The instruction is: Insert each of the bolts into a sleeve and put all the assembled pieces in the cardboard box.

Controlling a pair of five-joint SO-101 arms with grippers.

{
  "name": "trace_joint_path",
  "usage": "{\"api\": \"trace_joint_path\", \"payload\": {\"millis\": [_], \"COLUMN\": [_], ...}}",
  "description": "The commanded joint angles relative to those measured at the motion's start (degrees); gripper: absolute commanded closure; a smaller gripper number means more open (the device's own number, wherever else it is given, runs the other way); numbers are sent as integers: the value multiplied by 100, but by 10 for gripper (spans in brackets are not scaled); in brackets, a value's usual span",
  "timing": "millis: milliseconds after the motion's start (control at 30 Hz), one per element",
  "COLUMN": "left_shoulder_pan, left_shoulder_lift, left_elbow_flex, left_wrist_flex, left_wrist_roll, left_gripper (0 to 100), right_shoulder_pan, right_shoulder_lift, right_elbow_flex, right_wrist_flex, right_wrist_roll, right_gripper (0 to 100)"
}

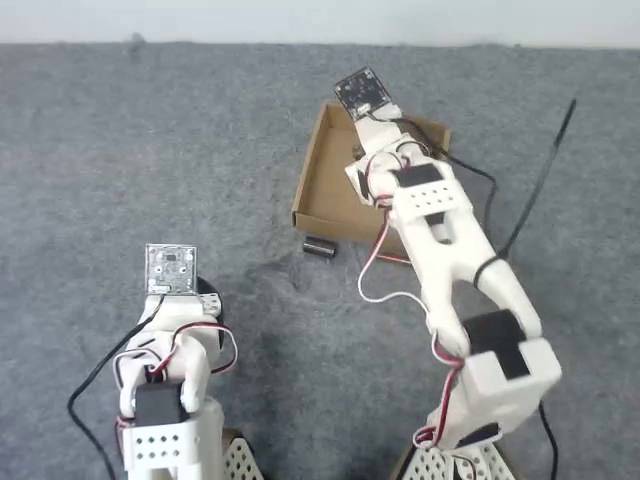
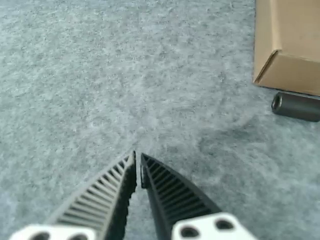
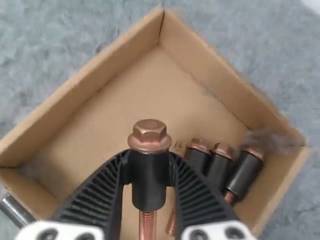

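Right gripper [image 3: 148, 159]: jaws clamped on a black cylindrical sleeve [image 3: 148, 186] with a copper-coloured hex-flange bolt [image 3: 149, 135] through it. The head sits on top of the sleeve and the threaded end sticks out below. The piece is upright, hanging over the inside of the brown open-top cardboard box [image 3: 95, 85].

Three assembled bolt-and-sleeve pieces [image 3: 220, 161] lie side by side on the box floor, packed into one corner.

The box [image 1: 318, 170] sits toward the far edge of the grey felt-covered desk [image 1: 150, 150], right of centre, with the right arm stretched over it.

A loose black sleeve [image 1: 318, 246] lies on its side on the desk, just beside the box's near wall at its near corner; its bore is empty [image 2: 296, 106].

Left gripper [image 2: 137, 160]: jaws together, nothing in them, low over bare desk left of the box, well apart from the loose sleeve.
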Motion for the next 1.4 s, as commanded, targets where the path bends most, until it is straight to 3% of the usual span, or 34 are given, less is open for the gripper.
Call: {"api": "trace_joint_path", "payload": {"millis": [0, 200, 567, 1067, 1367], "left_shoulder_pan": [-53, -53, -53, -53, -53], "left_shoulder_lift": [-123, -123, -123, -123, -123], "left_elbow_flex": [-57, -57, -57, -57, -57], "left_wrist_flex": [26, 26, 26, 26, 35], "left_wrist_roll": [-53, -53, -53, -53, -53], "left_gripper": [989, 989, 989, 989, 989], "right_shoulder_pan": [92, 251, 259, -1253, -1684], "right_shoulder_lift": [215, 752, 286, -954, -690], "right_elbow_flex": [-844, -1178, -1415, -1407, -1407], "right_wrist_flex": [259, 725, 901, 4382, 4418], "right_wrist_roll": [62, -360, -396, -360, -70], "right_gripper": [976, 858, 982, 986, 982]}}
